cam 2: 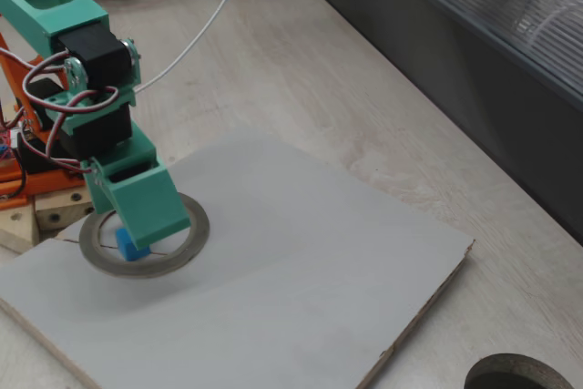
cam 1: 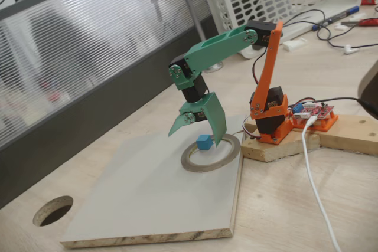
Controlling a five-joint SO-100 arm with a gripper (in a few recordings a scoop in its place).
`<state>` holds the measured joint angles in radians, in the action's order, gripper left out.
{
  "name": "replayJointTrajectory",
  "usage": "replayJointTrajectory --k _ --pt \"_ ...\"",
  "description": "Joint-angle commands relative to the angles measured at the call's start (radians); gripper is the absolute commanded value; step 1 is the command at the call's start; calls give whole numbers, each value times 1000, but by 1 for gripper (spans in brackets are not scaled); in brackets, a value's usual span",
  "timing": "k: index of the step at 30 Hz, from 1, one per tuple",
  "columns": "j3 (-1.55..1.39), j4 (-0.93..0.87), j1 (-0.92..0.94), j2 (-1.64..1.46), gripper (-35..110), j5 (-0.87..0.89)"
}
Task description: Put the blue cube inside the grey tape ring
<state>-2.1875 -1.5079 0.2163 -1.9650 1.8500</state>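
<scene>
Light-blue cube (cam 1: 204, 142) inside grey tape ring (cam 1: 195, 165); green pincer (cam 1: 198, 131) spread above.

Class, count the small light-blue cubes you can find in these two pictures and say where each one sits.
1. The small light-blue plain cube rests inside the flat grey tape ring, on the pale board, between the open green fingers. Others could be hidden behind the arm.
</scene>
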Motion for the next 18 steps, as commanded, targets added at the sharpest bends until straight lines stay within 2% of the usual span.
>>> replayJointTrajectory --k 1,11,18 --pt "8 -21 5 -29 100 15" --pt "25 -31 17 -34 100 12" --pt "242 -279 17 -17 100 9"
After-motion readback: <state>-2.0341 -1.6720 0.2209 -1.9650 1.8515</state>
